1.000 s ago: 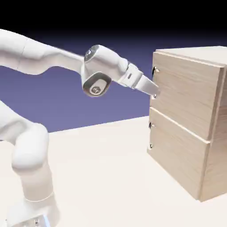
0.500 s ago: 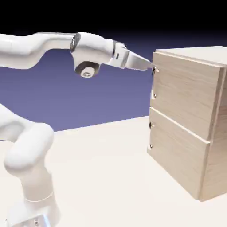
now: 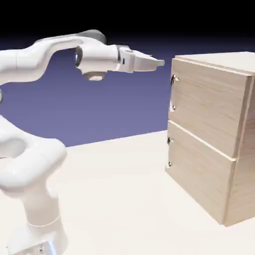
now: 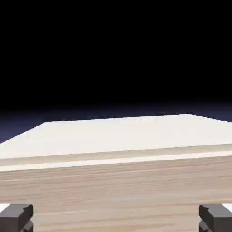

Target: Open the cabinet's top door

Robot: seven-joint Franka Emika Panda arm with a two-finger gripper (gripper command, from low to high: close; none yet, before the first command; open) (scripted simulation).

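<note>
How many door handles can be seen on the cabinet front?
2. The top door's handle sits near that door's left edge; the lower door's handle sits below it. The hand view shows neither.

- The glossy white, rounded, thick-linked robot arm had smooth bulbous joints.
- A grey circular cap marked its wrist joint.
- The pale tapered two-finger gripper ended in small dark-grey blocky fingertips.
</note>
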